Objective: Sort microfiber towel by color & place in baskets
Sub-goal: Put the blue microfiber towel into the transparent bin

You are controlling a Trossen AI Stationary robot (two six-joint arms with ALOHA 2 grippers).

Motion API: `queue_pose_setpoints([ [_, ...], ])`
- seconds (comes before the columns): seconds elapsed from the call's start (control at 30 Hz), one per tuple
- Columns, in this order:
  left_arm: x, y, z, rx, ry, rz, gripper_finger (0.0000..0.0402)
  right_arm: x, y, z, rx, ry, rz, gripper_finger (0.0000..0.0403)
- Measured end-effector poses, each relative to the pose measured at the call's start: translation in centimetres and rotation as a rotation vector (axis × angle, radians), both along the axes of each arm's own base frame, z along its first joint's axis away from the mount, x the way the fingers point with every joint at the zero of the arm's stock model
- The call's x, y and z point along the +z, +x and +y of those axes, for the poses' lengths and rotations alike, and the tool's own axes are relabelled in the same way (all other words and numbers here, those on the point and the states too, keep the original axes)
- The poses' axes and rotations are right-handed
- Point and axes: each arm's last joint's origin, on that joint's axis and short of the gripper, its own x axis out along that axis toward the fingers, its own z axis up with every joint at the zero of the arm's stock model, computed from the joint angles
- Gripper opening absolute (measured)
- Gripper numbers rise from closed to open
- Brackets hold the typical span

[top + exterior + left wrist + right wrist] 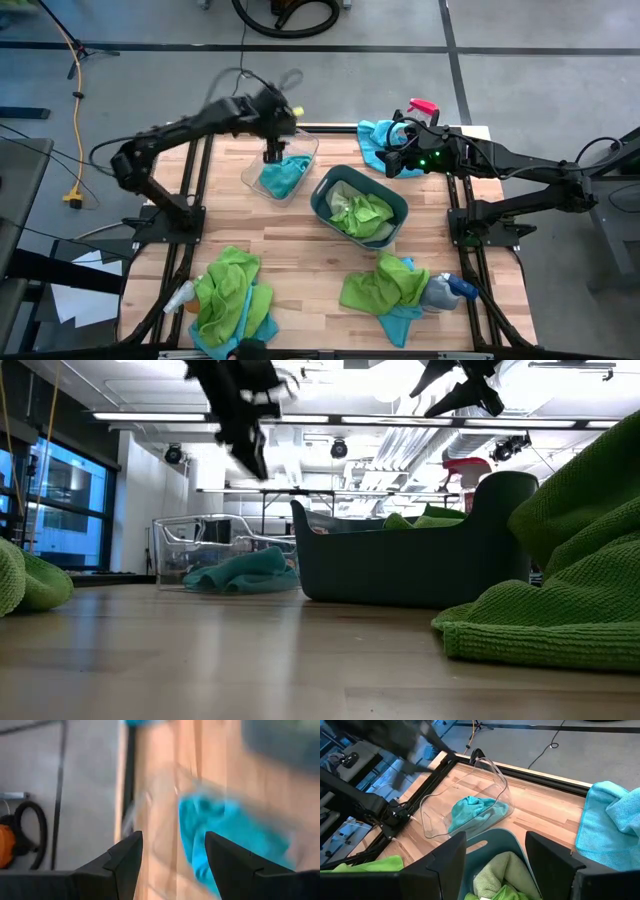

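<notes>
A turquoise towel (283, 176) lies in the clear basket (305, 142) at the table's far middle. My left gripper (273, 152) hovers open above it, empty; the towel (220, 835) shows past its fingers. Lime green towels (360, 212) fill the dark teal-grey basket (330, 185). My right gripper (395, 160) is open and empty at the far right, above the table beside a turquoise towel (374, 140). Mixed green and turquoise towels lie in a near-left pile (232, 295) and a near-right pile (388, 288).
A spray bottle with a pink top (422, 106) stands at the far right, one with a blue top (452, 289) lies by the near-right pile, and another bottle (176, 298) lies by the near-left pile. The black frame (196, 190) borders the table.
</notes>
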Motion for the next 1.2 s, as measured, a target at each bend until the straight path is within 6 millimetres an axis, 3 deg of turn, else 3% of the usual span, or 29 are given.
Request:
queue_pose_setpoints([
  [0.27, 7.4, -5.2, -1.9, 0.101, -0.155, -0.496, 0.0203, 0.0, 0.0, 0.0, 0.0, -0.001, -0.001, 0.0204],
  [0.57, 10.6, -6.9, -5.0, 0.028, -0.151, -0.721, 0.0202, 0.2, 0.1, 0.0, 0.001, -0.007, -0.024, 0.0204],
  [0.7, 9.0, -7.1, -5.9, 0.023, -0.184, -0.884, 0.0201, 0.2, 0.1, 0.0, 0.007, -0.015, -0.017, 0.0204],
  [0.93, 3.5, -9.6, -8.1, 0.113, -0.352, -1.128, 0.0201, 0.2, 0.1, 0.0, 0.006, 0.013, -0.03, 0.0204],
  [1.1, 2.2, -11.7, -9.6, 0.221, -0.334, -1.245, 0.0201, -0.8, 1.4, -0.6, -0.1, 0.162, -0.075, 0.0204],
  [1.2, 2.5, -12.6, -10.0, 0.246, -0.3, -1.289, 0.0201, -2.2, 3.0, -1.8, -0.167, 0.208, 0.006, 0.0204],
])
